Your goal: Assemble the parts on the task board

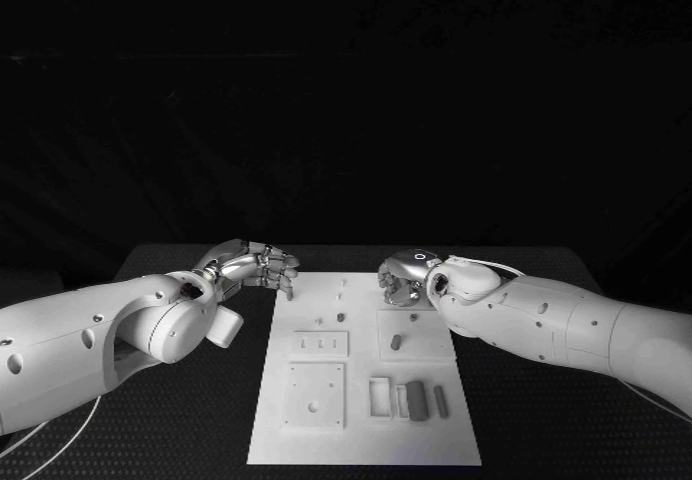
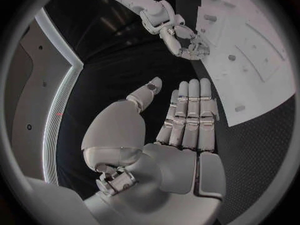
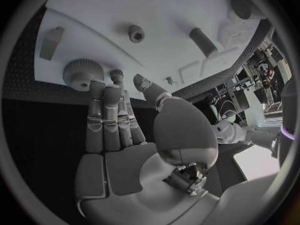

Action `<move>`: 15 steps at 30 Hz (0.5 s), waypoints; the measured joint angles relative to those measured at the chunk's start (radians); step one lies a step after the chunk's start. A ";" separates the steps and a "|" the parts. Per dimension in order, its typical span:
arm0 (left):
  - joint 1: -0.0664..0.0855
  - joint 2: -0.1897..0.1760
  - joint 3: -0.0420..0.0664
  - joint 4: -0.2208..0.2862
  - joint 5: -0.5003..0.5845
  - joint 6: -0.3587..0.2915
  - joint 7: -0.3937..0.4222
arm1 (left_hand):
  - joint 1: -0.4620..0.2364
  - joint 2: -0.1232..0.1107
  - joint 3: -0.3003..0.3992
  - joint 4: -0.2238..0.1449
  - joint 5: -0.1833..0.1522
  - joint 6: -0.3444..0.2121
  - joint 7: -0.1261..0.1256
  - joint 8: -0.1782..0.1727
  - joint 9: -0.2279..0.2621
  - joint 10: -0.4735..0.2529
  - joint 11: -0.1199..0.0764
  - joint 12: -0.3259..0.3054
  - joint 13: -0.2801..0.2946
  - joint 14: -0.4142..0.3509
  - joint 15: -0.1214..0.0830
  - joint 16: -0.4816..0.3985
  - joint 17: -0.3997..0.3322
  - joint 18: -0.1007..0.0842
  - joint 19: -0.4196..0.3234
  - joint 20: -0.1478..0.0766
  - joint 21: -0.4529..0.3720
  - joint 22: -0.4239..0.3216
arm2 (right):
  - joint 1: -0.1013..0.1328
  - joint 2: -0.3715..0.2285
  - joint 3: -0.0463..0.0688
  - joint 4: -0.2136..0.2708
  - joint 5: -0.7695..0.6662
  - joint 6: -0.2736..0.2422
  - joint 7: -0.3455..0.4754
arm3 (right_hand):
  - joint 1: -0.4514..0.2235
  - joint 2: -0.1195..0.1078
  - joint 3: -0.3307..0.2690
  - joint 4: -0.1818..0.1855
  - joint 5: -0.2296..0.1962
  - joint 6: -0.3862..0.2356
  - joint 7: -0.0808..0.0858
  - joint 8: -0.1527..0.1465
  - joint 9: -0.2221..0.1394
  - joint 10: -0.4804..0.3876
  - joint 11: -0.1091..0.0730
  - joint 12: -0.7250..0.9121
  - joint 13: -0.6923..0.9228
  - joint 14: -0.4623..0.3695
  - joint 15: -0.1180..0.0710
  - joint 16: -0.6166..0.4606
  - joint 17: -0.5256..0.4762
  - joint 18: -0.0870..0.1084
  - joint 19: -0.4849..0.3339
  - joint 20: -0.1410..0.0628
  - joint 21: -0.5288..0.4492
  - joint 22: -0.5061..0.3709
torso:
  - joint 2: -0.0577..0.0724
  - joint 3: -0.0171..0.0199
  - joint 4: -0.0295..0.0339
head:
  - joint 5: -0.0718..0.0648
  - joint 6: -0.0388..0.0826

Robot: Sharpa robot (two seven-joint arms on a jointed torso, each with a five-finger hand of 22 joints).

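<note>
My hands are ready at the far end of the white flat task board.
My left hand is open, my right hand's fingers are partly curled, and both hold nothing; next I must pick up a small grey part.

Both arms are made of smooth white rounded shells with small dark screw holes along them. A thin pale cable runs by each arm. Each robot hand, the left and the right, is silver metal, with segmented fingers and pale flat palm pads.
</note>
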 measured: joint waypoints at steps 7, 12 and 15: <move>0.000 0.000 0.000 -0.003 0.000 0.002 0.000 | 0.000 0.000 0.000 0.000 0.000 0.000 0.000 0.000 0.000 0.000 0.000 0.000 0.001 0.000 0.000 0.000 0.001 0.000 0.000 0.000 0.000 0.001 | -0.001 -0.003 -0.001 0.004 -0.007 -0.021 -0.010 | 0.004 -0.004 0.000 0.000 0.000 0.005 -0.002 0.000 0.004 0.000 0.000 0.000 0.009 -0.004 -0.004 0.006 0.000 0.000 -0.003 -0.003 0.010 0.000 | 0.004 0.0002 0.0000 | 0.001 0.002; 0.000 0.000 0.000 -0.008 0.000 0.003 -0.001 | 0.000 0.000 0.000 0.000 0.000 0.000 0.000 0.000 0.000 0.000 0.000 0.000 0.001 0.000 0.000 0.000 0.002 0.000 0.000 0.000 0.000 0.001 | -0.002 -0.005 -0.001 0.005 -0.018 -0.036 -0.019 | 0.004 -0.004 0.000 0.000 0.000 0.006 -0.001 0.000 0.007 0.002 -0.002 0.001 0.011 -0.004 -0.004 0.011 0.000 0.000 -0.004 -0.003 0.012 -0.001 | 0.006 0.0002 -0.0001 | 0.003 0.002; 0.000 0.002 0.000 -0.013 0.000 0.004 -0.001 | 0.000 0.000 0.000 0.000 0.000 0.000 0.000 0.000 0.000 0.000 0.000 0.000 0.001 0.000 0.000 0.000 0.002 0.000 0.000 0.000 0.000 0.001 | -0.003 -0.009 -0.001 0.010 -0.022 -0.046 -0.024 | 0.008 -0.008 0.000 0.000 0.000 0.007 0.000 0.000 0.009 0.004 -0.004 0.001 0.014 -0.004 -0.004 0.012 0.000 0.000 -0.004 -0.003 0.017 -0.001 | 0.007 0.0002 -0.0001 | 0.004 0.002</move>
